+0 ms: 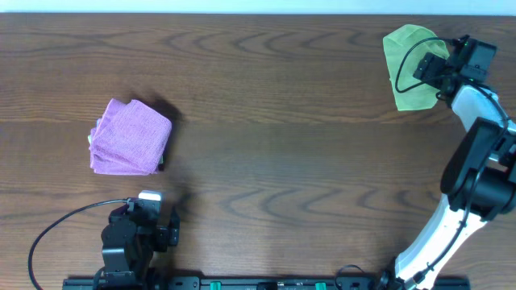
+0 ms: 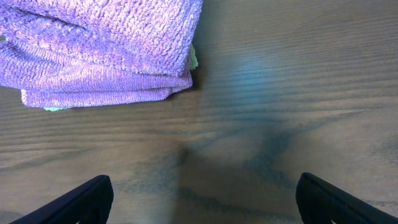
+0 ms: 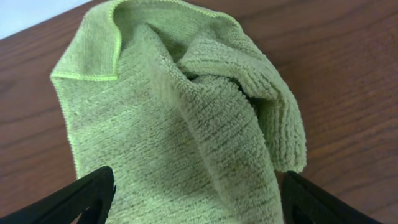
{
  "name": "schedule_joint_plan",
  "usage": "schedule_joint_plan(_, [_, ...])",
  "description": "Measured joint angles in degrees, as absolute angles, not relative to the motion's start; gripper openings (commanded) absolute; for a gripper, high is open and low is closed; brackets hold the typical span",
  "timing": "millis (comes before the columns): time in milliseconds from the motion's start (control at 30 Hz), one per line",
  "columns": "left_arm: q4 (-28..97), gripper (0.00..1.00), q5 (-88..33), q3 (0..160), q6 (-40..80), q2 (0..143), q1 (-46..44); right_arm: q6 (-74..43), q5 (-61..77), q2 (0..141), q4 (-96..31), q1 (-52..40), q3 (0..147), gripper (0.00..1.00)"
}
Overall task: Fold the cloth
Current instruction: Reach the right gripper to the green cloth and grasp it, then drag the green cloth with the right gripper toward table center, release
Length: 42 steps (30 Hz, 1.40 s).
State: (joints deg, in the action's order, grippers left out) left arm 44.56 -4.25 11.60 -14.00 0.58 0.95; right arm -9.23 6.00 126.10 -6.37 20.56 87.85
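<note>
A crumpled green cloth (image 1: 405,56) lies on the wooden table at the far right; in the right wrist view (image 3: 180,118) it is bunched, with a fold rising through its middle. My right gripper (image 1: 432,69) is open, its fingers (image 3: 196,190) spread to either side of the cloth's near part. A folded purple cloth (image 1: 129,138) lies at the left and fills the upper left of the left wrist view (image 2: 99,50). My left gripper (image 1: 150,203) is open and empty (image 2: 202,190), over bare table short of the purple cloth.
A sliver of green fabric (image 2: 194,59) peeks out from under the purple cloth's right edge. The table's far edge (image 1: 242,13) runs just behind the green cloth. A black cable (image 1: 56,229) loops beside the left arm's base.
</note>
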Motion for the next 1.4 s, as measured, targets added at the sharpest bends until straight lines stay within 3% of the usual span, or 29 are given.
schedule_joint_plan(467, [44.56,0.95,-4.25,11.60,-14.00,0.58,0.95,-9.65,3.81,130.10,-5.30,20.67,88.14,0.67])
schedule_joint_plan(600, [44.56,0.95,-4.25,11.60,-14.00,0.58,0.95,-9.58,3.55,131.02,-5.21,20.67,88.14,0.49])
schedule_joint_plan(800, [44.56,0.95,-4.25,11.60,-14.00,0.58,0.95,-9.58,4.21,131.02,-5.78,20.64,88.27,0.01])
schedule_joint_plan(1033, [44.56,0.95,-4.25,11.60,-14.00,0.58,0.95,-9.28,4.71,130.50,-10.79,18.39,89.21,0.01])
schedule_joint_plan(1400, [44.56,0.95,-4.25,11.60,-14.00,0.58,0.95,-6.00,3.60,121.49,-27.92,6.33,89.19,0.01])
